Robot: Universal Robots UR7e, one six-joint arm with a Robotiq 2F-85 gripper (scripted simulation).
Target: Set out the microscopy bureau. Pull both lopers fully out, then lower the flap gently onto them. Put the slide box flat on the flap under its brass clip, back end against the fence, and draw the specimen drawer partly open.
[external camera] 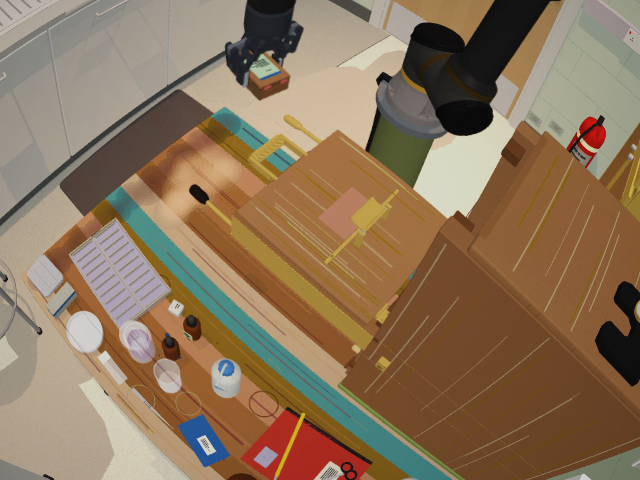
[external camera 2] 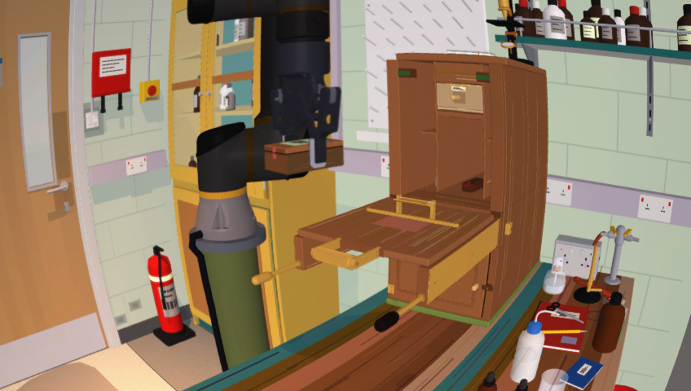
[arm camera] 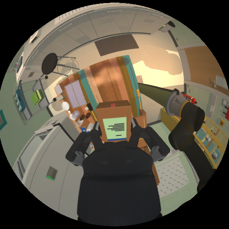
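Observation:
I hold the slide box [external camera: 268, 76] [external camera 2: 303, 157] [arm camera: 113, 121], a brown wooden box with a pale green label on its lid, in my gripper [external camera: 261, 64] [external camera 2: 310, 145] [arm camera: 115, 133], high in the air beyond the free edge of the flap. The bureau's flap [external camera: 331, 232] [external camera 2: 412, 230] lies level, with a pink pad and the brass clip [external camera: 369, 214] [external camera 2: 412, 206] on it. Two lopers stick out under it, one with a tan knob [external camera: 294, 123] [external camera 2: 264, 277] and one with a black knob [external camera: 199, 194] [external camera 2: 386, 320]. The specimen drawer [external camera 2: 459, 97] sits high inside the bureau.
The bureau's tall carcass [external camera: 517, 320] [external camera 2: 490, 169] stands on the bench. The arm's green pedestal [external camera: 403, 144] [external camera 2: 233, 290] rises beside the flap. A slide tray [external camera: 120, 271], bottles, dishes and a red book [external camera: 305, 454] crowd the side table.

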